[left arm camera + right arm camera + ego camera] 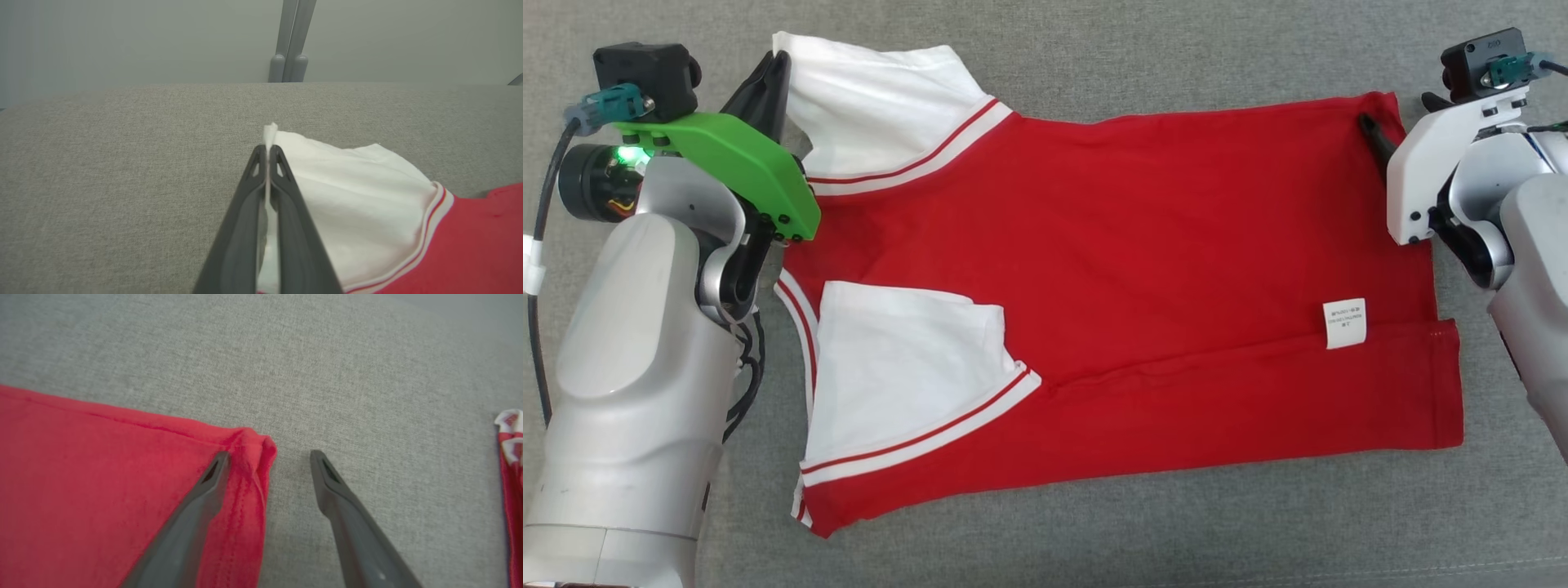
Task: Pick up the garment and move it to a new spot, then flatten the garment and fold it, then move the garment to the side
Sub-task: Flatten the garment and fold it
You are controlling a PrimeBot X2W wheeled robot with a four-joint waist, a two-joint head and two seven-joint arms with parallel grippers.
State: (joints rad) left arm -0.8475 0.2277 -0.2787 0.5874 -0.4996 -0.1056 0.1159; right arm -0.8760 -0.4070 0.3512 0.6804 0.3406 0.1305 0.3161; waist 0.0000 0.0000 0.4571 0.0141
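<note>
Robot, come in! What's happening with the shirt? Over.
Left hand shut on white sleeve. Right hand open, astride red shirt corner. Nothing in the way.

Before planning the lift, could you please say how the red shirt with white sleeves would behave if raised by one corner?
Probably floppy: the red shirt lies flat with creases. Likely light: the shut left pincer pinches a thin sleeve corner. The rest would probably hang.

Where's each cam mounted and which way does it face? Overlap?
Head: on the head, looking down at the shirt on grey surface; both forearms, left tool, right tool show.
Left wrist: on left arm, looking along the shut left tool, pinching the white sleeve.
Right wrist: on right arm, looking down past the open right tool at the hem corner.
Shared: head and left wrist both show the pinched sleeve.
</note>
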